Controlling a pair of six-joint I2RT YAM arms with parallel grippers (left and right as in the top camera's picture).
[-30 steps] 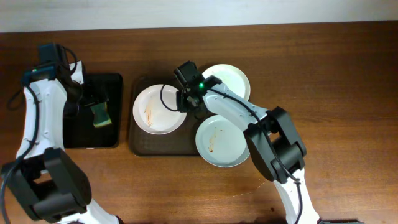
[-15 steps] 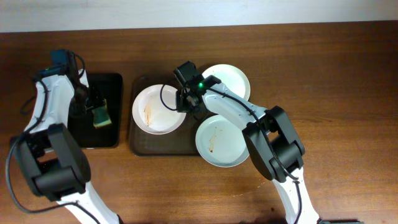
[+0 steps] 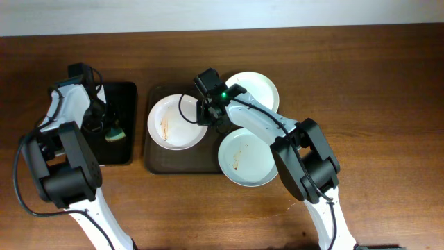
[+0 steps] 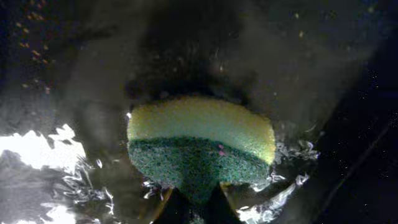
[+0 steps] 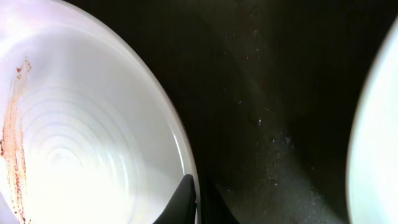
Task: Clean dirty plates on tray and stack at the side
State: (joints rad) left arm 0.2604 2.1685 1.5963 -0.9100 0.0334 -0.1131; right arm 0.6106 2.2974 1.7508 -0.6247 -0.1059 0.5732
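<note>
the tray lies on the table with its long axis left to right. a smeared plate sits inside the edges at its left end. the right gripper has its jaws clamped on this plate's right rim. the far plate and the near plate overhang the tray's edges. the left gripper has its jaws closed on a sponge over the black tray. wide table surface shows to the right.

dirty plates: smooth, glossy white, with faint concentric ridges.
tray: dark brown translucent plastic with a grainy, textured base.
sponge: soft yellow foam over a rough green scouring layer.
black tray: glossy, wet-looking.
tabletop: brown wood grain, satin sheen.
</note>
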